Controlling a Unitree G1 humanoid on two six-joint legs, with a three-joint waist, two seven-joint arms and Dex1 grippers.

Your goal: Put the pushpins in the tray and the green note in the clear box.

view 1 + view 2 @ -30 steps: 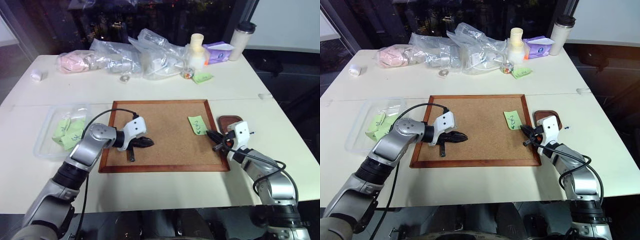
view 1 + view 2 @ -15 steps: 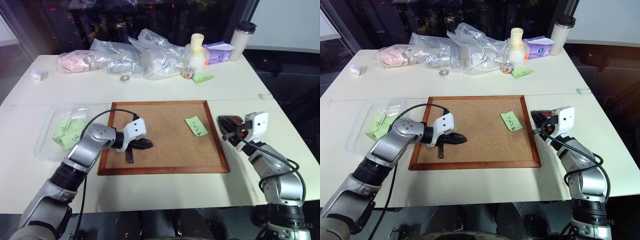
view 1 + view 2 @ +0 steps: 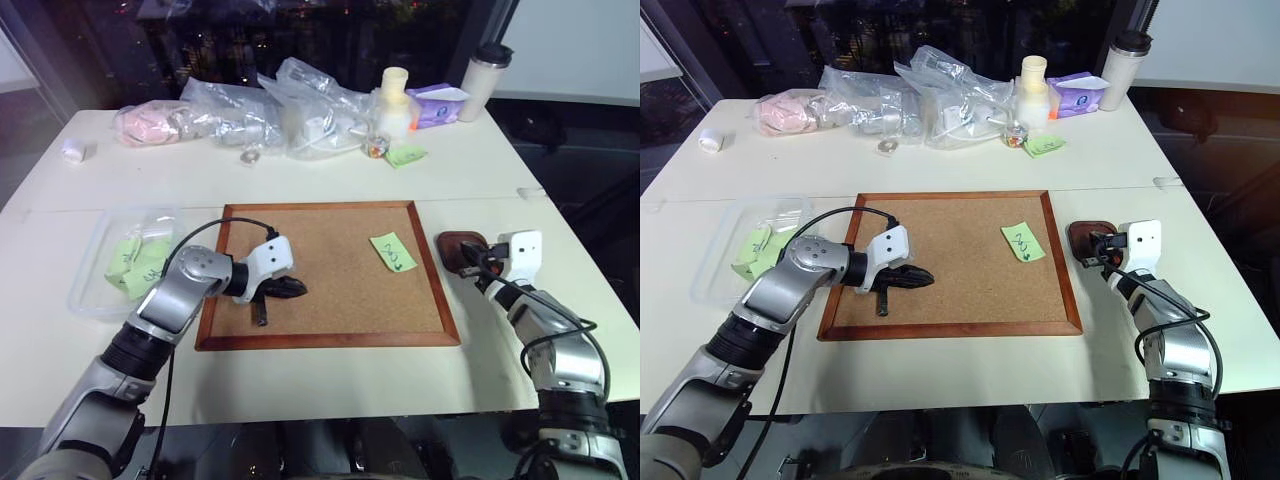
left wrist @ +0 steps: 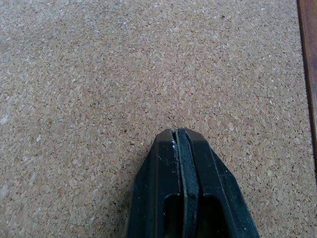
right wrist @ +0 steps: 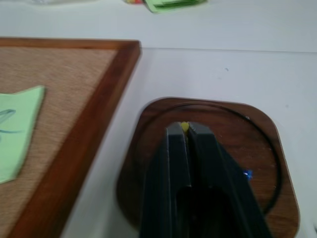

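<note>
The right gripper (image 5: 186, 130) hangs over the tray (image 5: 257, 134), its 2 fingers shut, with a small yellow speck at their tips (likely a pushpin, too small to tell). The tray is a glossy reddish-brown rounded square, just beside the cork board (image 3: 330, 250). On the grainy cork lies the green note (image 3: 393, 251), long axis slanting toward the tray. The left gripper (image 4: 179, 136), pressed together, rests over the cork.
</note>
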